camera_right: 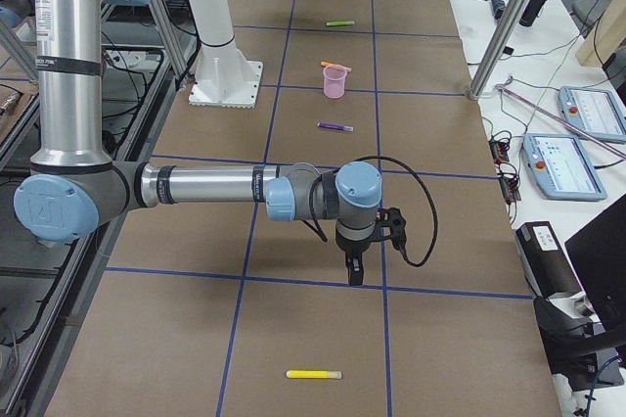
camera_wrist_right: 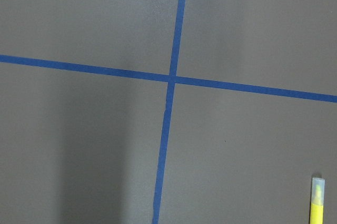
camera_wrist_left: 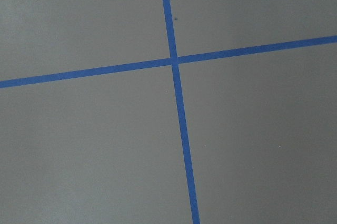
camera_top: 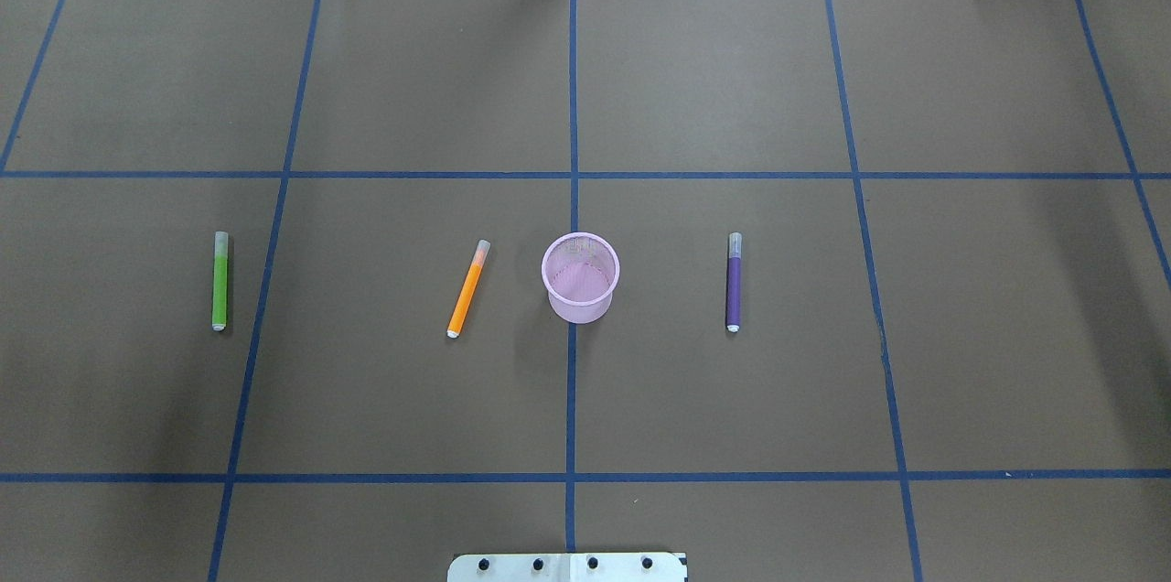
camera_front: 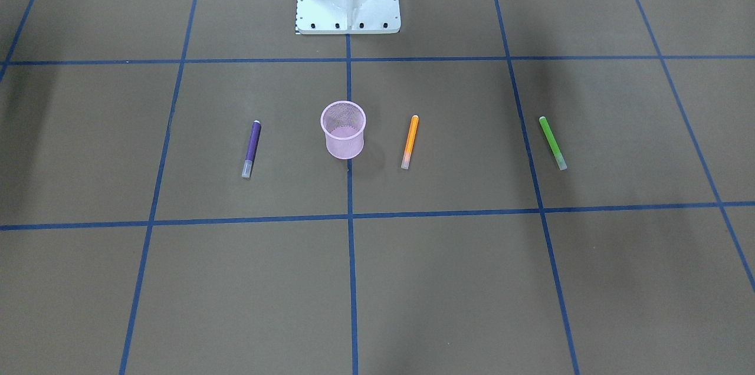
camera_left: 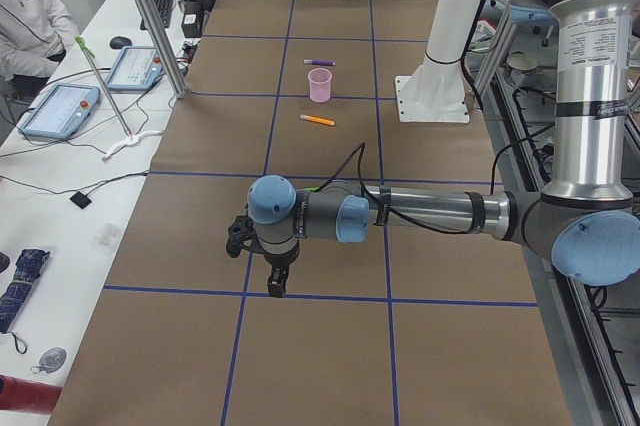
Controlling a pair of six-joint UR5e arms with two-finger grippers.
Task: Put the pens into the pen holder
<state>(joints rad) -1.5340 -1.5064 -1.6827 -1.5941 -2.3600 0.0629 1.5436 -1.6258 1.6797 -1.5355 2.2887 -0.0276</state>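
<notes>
The brown desk [camera_top: 732,60] has blue tape lines that make big squares. The left arm [camera_left: 430,214] and the right arm [camera_right: 205,185] each reach out low over the desk, one near each end edge. The left tool [camera_left: 275,271] and the right tool [camera_right: 354,270] point down at bare desk and hold nothing. They show only from the side, so I cannot tell how far open they are.

The pink pen holder [camera_top: 580,278] stands up in the middle of the desk with nothing in it. The purple pen [camera_top: 734,282] lies on its right. The orange pen [camera_top: 467,289] lies near on its left, and the green pen [camera_top: 220,280] lies further toward the left end edge. A yellow pen [camera_right: 313,374] lies by the right end edge.

I think no pen has been picked yet. To do it well, a tool should come straight down over a pen's middle, pinch across it, lift it, tip it up, and drop it in gently. The cup looks light and could fall.

I can read no words on anything.
</notes>
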